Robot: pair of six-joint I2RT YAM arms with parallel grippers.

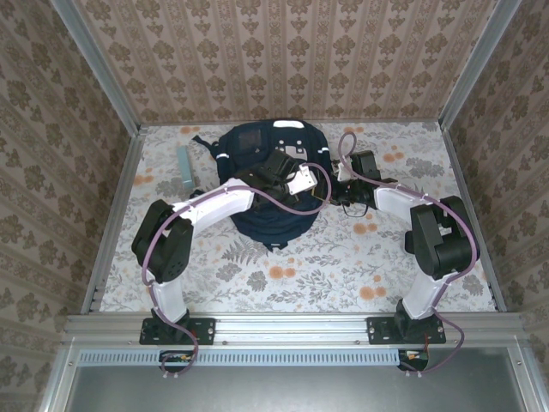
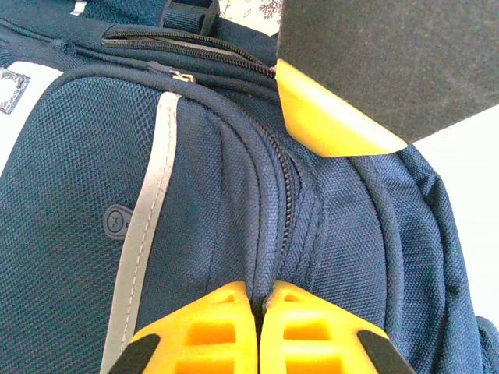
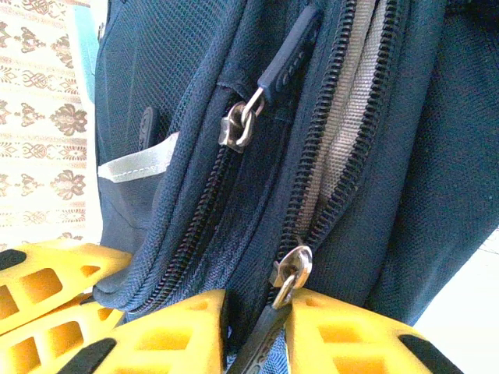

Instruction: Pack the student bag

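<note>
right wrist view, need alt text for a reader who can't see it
Close-up: the right tool straddles a dark zipper pull on the navy student bag, yellow fingers either side; whether it clamps is unclear. That zipper gapes above, showing grey lining, and a second silver slider sits to its left.

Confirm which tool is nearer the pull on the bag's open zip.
Right. The right tool straddles the zip pull on the student bag, a finger either side. The left tool is off to one side, pinched shut on the bag's fabric.
</note>
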